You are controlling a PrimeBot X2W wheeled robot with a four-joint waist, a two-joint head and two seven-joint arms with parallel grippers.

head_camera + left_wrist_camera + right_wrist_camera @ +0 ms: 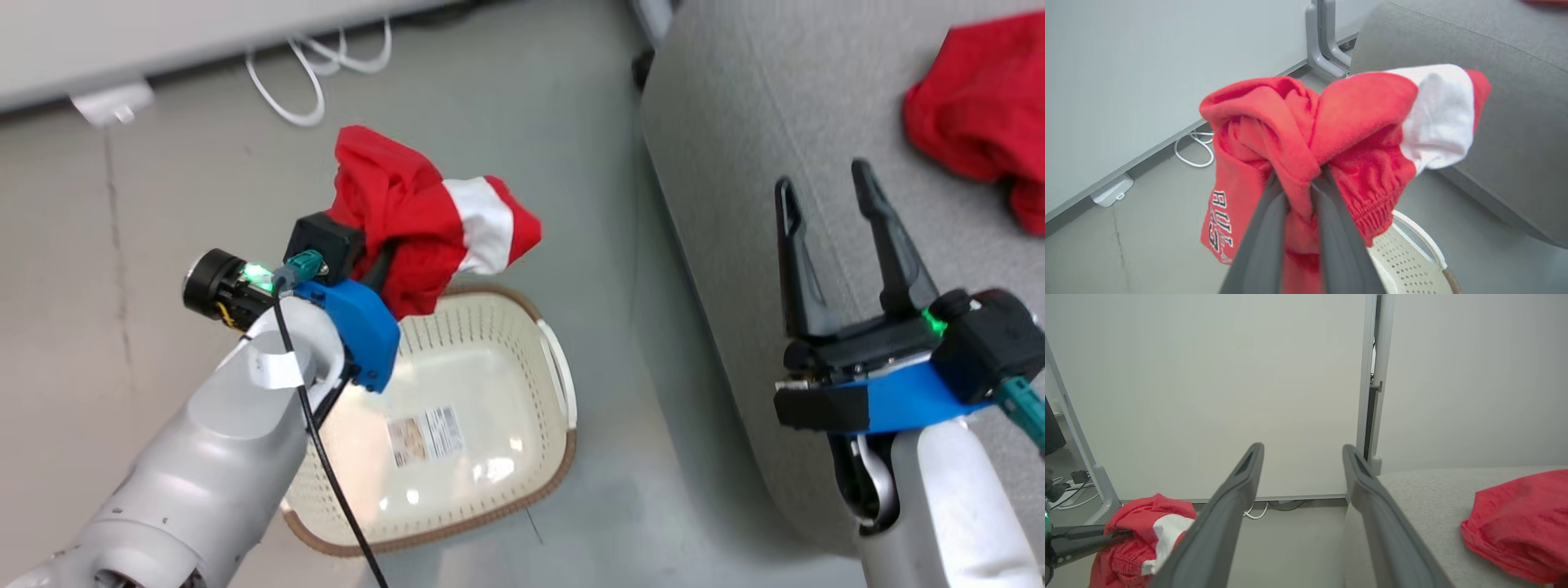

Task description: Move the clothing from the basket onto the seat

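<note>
The red-and-white fleecy garment (424, 220) is pinched in a bunch by the left claw (1299, 176) and held clear above the cream perforated basket (531, 343), presumably for the carry across to the seat (735, 122). Only a paper label (426, 435) is seen on the basket floor. The right claw (823, 175) is spread wide and empty over that grey woven seat, where a second crumpled red garment (980, 106) is laid.

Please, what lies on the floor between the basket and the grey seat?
Nothing lies there. In the head view, a bare strip of grey floor separates the basket from the seat.
</note>
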